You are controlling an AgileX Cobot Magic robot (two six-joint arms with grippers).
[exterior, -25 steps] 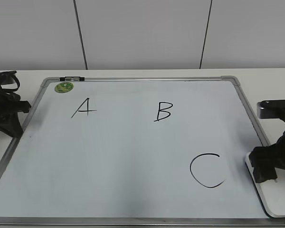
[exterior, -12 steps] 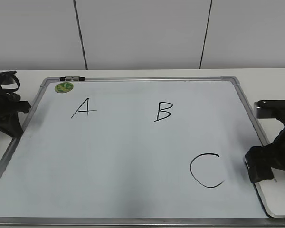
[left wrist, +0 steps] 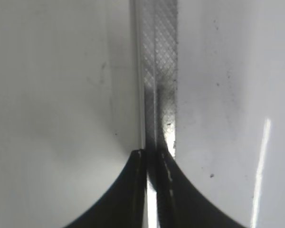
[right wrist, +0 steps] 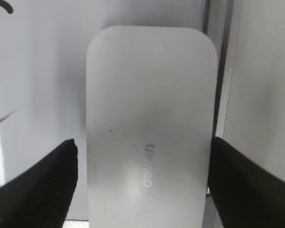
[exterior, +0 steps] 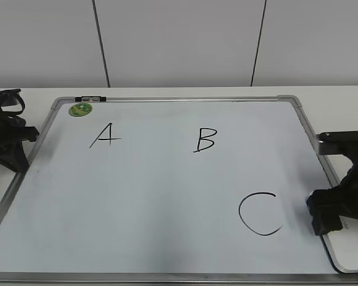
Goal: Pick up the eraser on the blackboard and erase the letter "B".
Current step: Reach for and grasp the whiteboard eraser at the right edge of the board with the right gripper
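The blackboard (exterior: 155, 190) is a white dry-erase board lying flat, with a silver frame. The letter "B" (exterior: 206, 140) is drawn in black at its upper middle. The eraser (exterior: 346, 253), a flat white oblong block, lies at the board's right edge, partly over the frame. It fills the right wrist view (right wrist: 152, 128), with grey lettering on top. My right gripper (exterior: 327, 214) (right wrist: 142, 147) is open, with one jaw on each long side of the eraser. My left gripper (exterior: 9, 149) (left wrist: 152, 154) is shut and empty over the board's left frame.
A black "A" (exterior: 105, 135) is at the upper left and a larger "C" (exterior: 259, 213) at the lower right, just left of the right gripper. A round green sticker (exterior: 80, 109) sits in the far left corner. The frame strip (left wrist: 159, 71) runs under the left gripper.
My right gripper has moved slightly down and to the left over the eraser, covering more of it. The left arm and the board have not moved.
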